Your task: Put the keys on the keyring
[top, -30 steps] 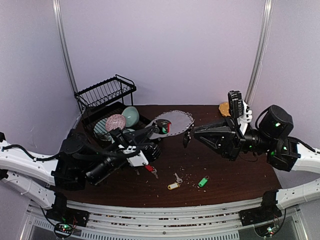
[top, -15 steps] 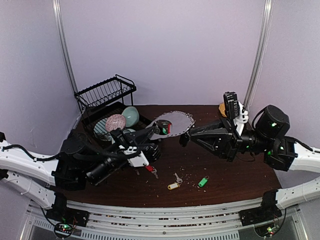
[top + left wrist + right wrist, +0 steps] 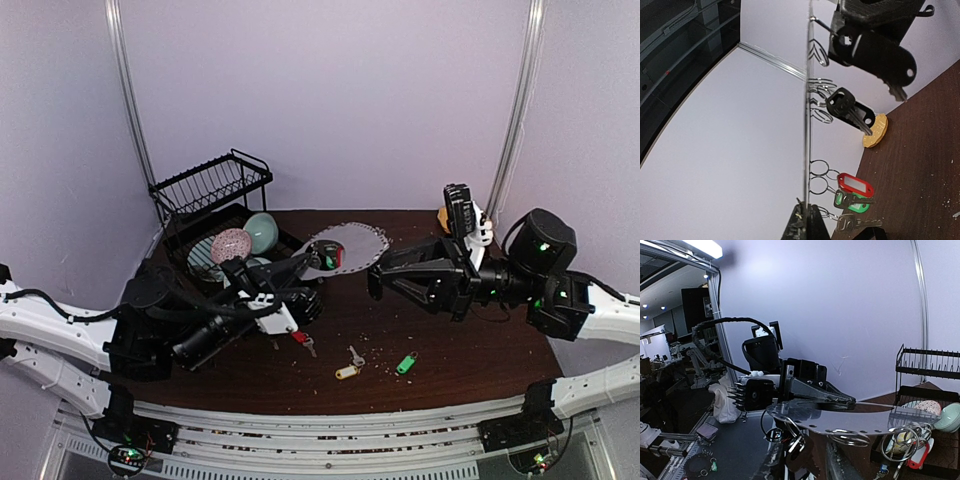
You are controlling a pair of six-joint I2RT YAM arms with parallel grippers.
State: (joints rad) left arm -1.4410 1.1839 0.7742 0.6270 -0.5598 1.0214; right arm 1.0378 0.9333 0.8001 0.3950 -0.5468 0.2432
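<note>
The left pincer (image 3: 312,258) is clamped shut on the keyring (image 3: 352,242), holding it above the surface (image 3: 460,345). The right pincer (image 3: 373,281) stands parted at the ring's rim. A yellow-tagged key (image 3: 346,372) and a green-tagged key (image 3: 405,363) lie loose below.

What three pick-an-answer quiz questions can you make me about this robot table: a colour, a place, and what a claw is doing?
1. The dish rack is: A white, B black, C red.
2. The left gripper is: A open, B shut on a bowl, C shut on the keyring.
3. The yellow-tagged key lies: A on the table, B in the dish rack, C on the keyring.
Answers: B, its wires are black; C, it pinches the ring's edge; A, it lies loose near the front edge.
</note>
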